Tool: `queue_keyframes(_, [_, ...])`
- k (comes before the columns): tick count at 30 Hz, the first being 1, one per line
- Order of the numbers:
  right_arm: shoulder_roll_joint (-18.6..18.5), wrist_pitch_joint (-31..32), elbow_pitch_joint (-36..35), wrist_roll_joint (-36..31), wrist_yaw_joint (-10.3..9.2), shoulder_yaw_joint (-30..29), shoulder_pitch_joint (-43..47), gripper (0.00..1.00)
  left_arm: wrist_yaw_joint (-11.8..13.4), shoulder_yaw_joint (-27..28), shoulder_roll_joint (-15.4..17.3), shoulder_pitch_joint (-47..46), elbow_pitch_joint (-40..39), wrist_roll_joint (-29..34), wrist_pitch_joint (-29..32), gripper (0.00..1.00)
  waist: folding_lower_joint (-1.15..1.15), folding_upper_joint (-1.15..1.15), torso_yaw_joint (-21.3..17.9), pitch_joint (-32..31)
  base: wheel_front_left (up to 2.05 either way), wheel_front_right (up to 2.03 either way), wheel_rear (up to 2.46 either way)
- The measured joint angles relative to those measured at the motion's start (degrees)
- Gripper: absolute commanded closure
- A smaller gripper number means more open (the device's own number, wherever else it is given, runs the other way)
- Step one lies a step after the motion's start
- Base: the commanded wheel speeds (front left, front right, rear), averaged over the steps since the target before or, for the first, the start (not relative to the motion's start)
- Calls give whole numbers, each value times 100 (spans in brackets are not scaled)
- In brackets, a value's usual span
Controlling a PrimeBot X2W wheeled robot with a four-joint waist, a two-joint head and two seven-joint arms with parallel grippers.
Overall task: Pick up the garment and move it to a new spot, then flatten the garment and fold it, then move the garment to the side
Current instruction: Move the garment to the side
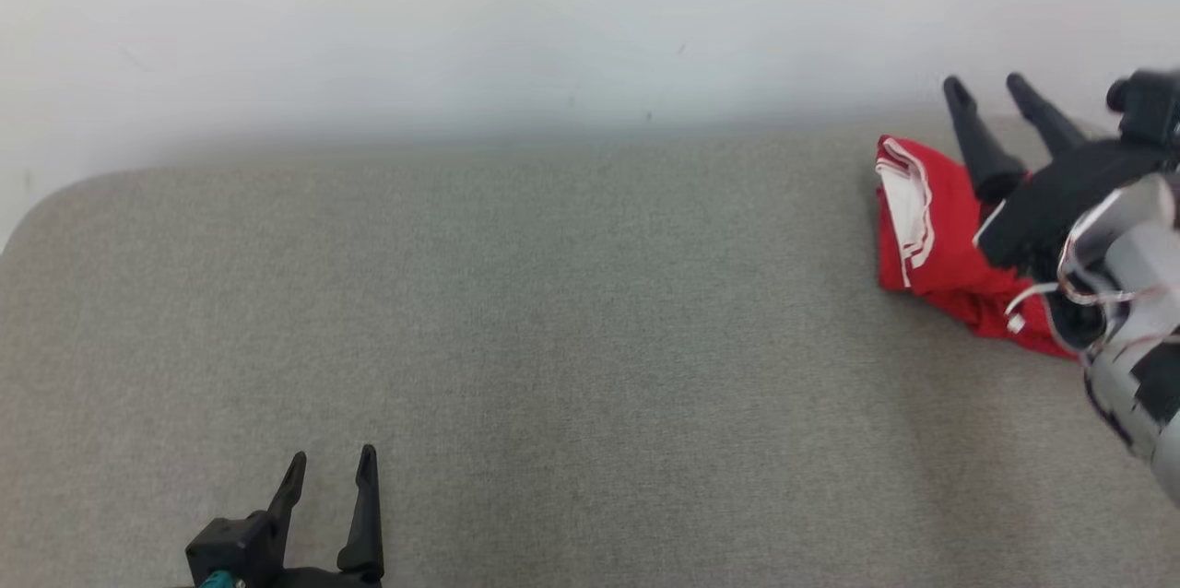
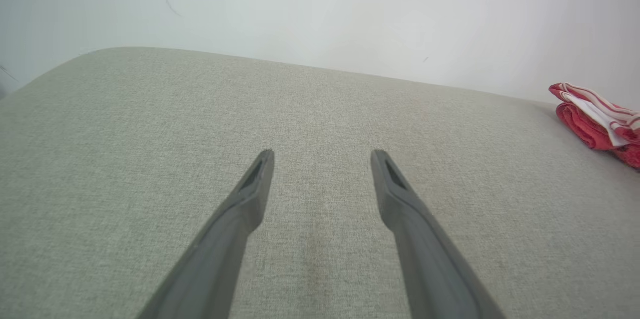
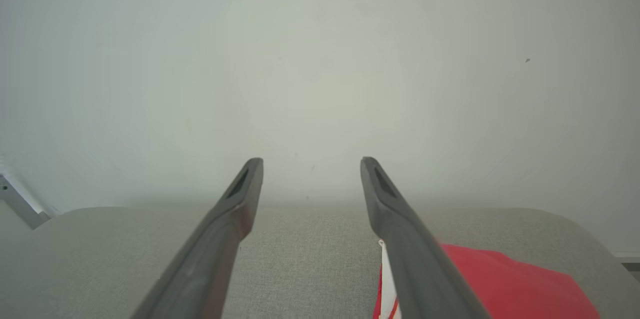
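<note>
red cloth with white stripes, the garment (image 1: 931,238) lies as a compact bundle at the far right of the grey woven surface (image 1: 553,339), close to the far edge where the white wall (image 1: 553,17) rises behind it. the right gripper (image 1: 986,84) hangs over the bundle's right part, its two dark fingers spread wide and pointing toward the wall, with nothing between them. whether the fingers touch the cloth cannot be told. in the right wrist view the tips stand against the wall, and the garment (image 3: 505,284) shows low, beneath and to the right of one finger. the left gripper (image 1: 332,456) sits at the near left, well apart from the garment, its jaws also wide and empty above bare surface. in the left wrist view the garment (image 2: 597,119) lies at the far right, a striped edge and a white layer on top of the red.
</note>
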Motion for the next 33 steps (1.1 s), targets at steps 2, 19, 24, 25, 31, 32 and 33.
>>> queue_keyframes(2, [-12, -142, -199, 21, 0, 33, 233, 0, 25, 0, 1, 54, -47, 0, -3, 0, 0, 0, -47, -100, 0, 0, 0])
queue_keyframes(19, [-316, -332, -1886, -432, -779, -163, 2132, 0, 140, 194, 77, 472, -411, 1, -49, 0, 1, 0, -285, -586, 0, 0, 0])
queue_keyframes(24, [-382, -332, -2382, -486, -1184, -522, 2708, 0, 148, 259, 78, 483, -505, 3, -49, 0, 1, 1, -296, -593, 0, 0, 0])
queue_keyframes(25, [-393, -332, -2483, -524, -1232, -578, 2821, 0, 149, 285, 78, 493, -520, 3, -49, 0, 1, 1, -298, -595, 0, 0, 0])
queue_keyframes(31, [-436, -333, -3084, -705, -1400, -1144, 3696, 0, 190, 417, 77, 612, -623, 11, -48, 0, 2, 1, -305, -626, 0, 0, 0])
queue_keyframes(32, [-433, -332, -3134, -786, -1413, -1177, 3778, 0, 191, 431, 78, 653, -643, 11, -49, 0, 2, 1, -316, -627, 0, 0, 0])
queue_keyframes(33, [-431, -332, -3217, -844, -1413, -1246, 3877, 0, 191, 430, 77, 695, -642, 12, -49, 0, 1, 0, -323, -627, 0, 0, 0])
